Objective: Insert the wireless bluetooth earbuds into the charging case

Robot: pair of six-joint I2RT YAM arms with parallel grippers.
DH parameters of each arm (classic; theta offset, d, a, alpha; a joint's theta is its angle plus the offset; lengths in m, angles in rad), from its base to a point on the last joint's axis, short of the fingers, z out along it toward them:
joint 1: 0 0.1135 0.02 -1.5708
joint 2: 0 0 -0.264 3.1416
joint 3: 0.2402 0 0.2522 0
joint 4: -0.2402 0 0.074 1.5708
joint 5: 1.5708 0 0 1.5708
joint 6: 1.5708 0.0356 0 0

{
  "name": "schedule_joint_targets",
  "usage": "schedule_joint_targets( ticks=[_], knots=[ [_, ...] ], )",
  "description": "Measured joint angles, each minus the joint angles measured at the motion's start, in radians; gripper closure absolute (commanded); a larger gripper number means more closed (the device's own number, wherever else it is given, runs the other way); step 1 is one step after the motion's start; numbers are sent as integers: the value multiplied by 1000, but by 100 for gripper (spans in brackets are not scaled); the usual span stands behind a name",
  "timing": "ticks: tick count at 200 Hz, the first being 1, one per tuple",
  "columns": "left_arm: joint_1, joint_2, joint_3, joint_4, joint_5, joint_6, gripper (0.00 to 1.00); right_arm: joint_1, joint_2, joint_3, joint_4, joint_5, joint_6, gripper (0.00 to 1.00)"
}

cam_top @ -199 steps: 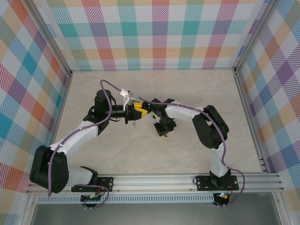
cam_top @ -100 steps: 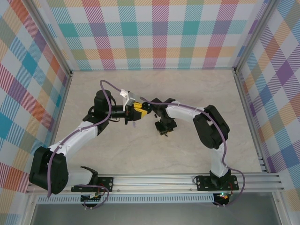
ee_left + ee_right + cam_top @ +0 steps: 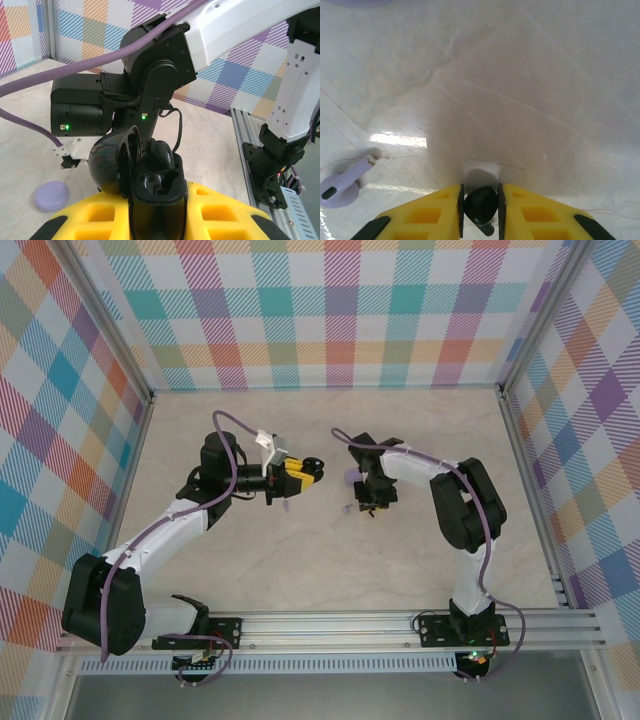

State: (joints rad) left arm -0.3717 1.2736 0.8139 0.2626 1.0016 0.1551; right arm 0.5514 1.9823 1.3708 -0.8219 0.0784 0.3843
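Observation:
My left gripper (image 3: 157,200) is shut on the black charging case (image 3: 156,187), held off the table with its lid (image 3: 112,165) swung open to the left. In the top view this gripper (image 3: 297,476) sits left of centre and the case (image 3: 312,467) points right. One near socket of the case looks hollow. My right gripper (image 3: 480,190) is shut on a small black earbud (image 3: 480,206), low over the table and to the right of the case in the top view (image 3: 370,504). A pale lilac earbud (image 3: 341,184) lies on the table left of the right gripper.
A round lilac disc (image 3: 349,477) lies on the marble table between the two grippers, and in the left wrist view this disc (image 3: 51,194) sits at lower left. Checked walls close in the table on three sides. An aluminium rail (image 3: 340,625) runs along the near edge.
My right gripper has drawn away to the right from the case, carrying the black earbud, uncovering the lilac disc and lilac earbud. The left arm has stayed still.

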Motion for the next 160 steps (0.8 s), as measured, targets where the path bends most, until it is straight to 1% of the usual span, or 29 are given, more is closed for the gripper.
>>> schedule_joint_targets(
  ticks=[18, 42, 93, 131, 160],
  knots=[
    [0, 0, 0, 0, 0, 0, 86, 3, 4, 8, -3, -1, -8, 64],
    [0, 0, 0, 0, 0, 0, 86, 3, 13, 21, -18, -3, -35, 60],
    [0, 0, 0, 0, 0, 4, 86, 5, 42, 55, -55, -11, -111, 60],
    [0, 0, 0, -2, 0, 13, 86, 13, 65, 87, -92, 1, -139, 60],
    [0, 0, 0, -2, -1, 19, 86, 21, 71, 96, -100, 13, -142, 63]
  ],
)
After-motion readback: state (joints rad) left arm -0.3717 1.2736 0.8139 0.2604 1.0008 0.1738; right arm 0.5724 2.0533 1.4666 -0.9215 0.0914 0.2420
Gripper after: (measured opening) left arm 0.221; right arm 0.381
